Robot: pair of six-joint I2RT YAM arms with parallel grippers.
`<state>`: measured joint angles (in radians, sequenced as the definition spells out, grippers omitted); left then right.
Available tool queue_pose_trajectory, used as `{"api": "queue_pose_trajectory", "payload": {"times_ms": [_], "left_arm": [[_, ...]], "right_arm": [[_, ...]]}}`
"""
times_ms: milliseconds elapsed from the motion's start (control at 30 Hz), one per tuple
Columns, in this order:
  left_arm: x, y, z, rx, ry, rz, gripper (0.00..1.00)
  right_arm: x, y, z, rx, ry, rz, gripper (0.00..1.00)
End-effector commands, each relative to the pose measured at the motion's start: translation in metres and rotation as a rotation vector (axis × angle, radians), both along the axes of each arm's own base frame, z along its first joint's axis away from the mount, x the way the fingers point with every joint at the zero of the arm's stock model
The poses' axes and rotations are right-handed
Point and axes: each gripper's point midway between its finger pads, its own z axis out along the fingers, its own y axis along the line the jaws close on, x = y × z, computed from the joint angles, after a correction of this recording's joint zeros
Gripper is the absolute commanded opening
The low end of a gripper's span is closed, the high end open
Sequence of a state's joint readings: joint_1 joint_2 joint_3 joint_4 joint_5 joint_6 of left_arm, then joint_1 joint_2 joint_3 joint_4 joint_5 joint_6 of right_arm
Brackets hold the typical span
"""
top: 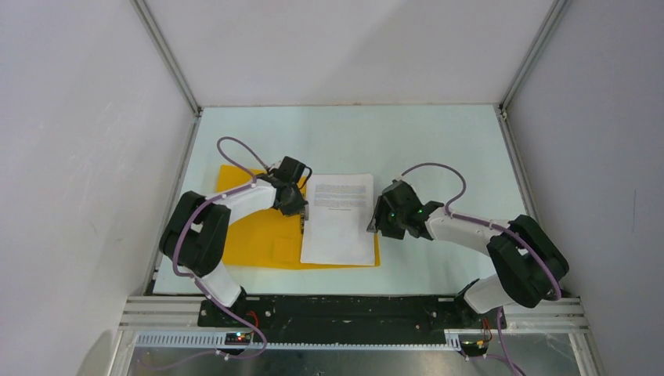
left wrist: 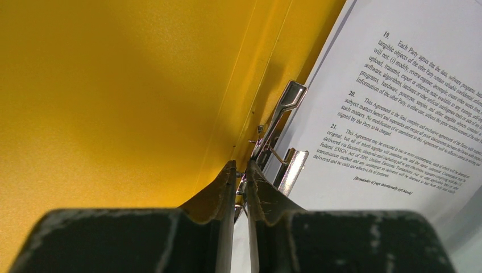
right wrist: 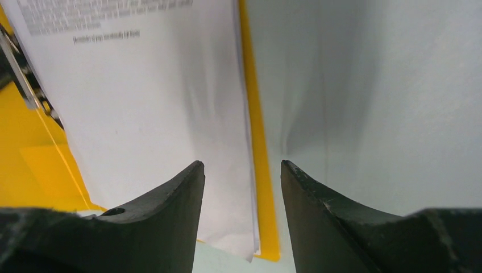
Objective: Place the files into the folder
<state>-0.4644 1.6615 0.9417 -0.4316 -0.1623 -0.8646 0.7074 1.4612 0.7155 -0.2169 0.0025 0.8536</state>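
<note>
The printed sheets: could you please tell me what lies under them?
The open folder: its yellow shows past the right and near edges of the files. The metal clip stands at their left edge. The folder's surface beneath the sheets is covered.

Soft, even light falls across a pale mint-white flat tabletop (top: pixel 423 133), boxed in at the back, left and right by plain white panel walls (top: pixel 352 47). Silver aluminium frame rails (top: pixel 168 59) climb from both far corners of the table. A black metal base plate (top: pixel 352 309) runs along its near edge.
</note>
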Motion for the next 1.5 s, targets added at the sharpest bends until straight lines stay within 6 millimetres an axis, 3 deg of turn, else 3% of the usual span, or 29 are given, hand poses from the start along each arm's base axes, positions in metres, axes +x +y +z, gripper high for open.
{"api": "queue_pose_trajectory", "payload": {"times_ms": [0, 100, 167, 200, 267, 600, 767, 1167, 1467], "left_arm": [[-0.035, 0.018, -0.02, 0.064, 0.121, -0.002, 0.16], [-0.035, 0.019, -0.022, 0.067, 0.126, -0.002, 0.16], [-0.036, 0.019, -0.022, 0.069, 0.129, -0.003, 0.16], [-0.036, 0.02, -0.022, 0.069, 0.128, -0.003, 0.16], [-0.035, 0.02, -0.022, 0.07, 0.127, -0.004, 0.16], [-0.033, 0.023, -0.019, 0.064, 0.122, -0.004, 0.16], [-0.032, 0.024, -0.018, 0.062, 0.122, -0.001, 0.16], [-0.032, 0.024, -0.019, 0.062, 0.125, 0.001, 0.16], [-0.032, 0.024, -0.019, 0.06, 0.125, 0.002, 0.16]], "right_arm": [[0.042, -0.007, 0.02, 0.047, -0.106, -0.021, 0.56], [0.078, -0.008, 0.023, 0.069, -0.148, -0.049, 0.53], [0.1, -0.006, 0.02, 0.075, -0.164, -0.058, 0.5], [0.104, -0.006, 0.009, 0.061, -0.147, -0.056, 0.5], [0.127, -0.001, 0.012, 0.081, -0.181, -0.068, 0.49], [0.179, 0.0, -0.001, 0.056, -0.205, -0.121, 0.45], [0.184, 0.0, -0.008, 0.024, -0.197, -0.119, 0.44], [0.178, 0.02, -0.008, 0.01, -0.204, -0.064, 0.44], [0.176, 0.018, -0.012, -0.059, -0.201, -0.049, 0.44]]}}
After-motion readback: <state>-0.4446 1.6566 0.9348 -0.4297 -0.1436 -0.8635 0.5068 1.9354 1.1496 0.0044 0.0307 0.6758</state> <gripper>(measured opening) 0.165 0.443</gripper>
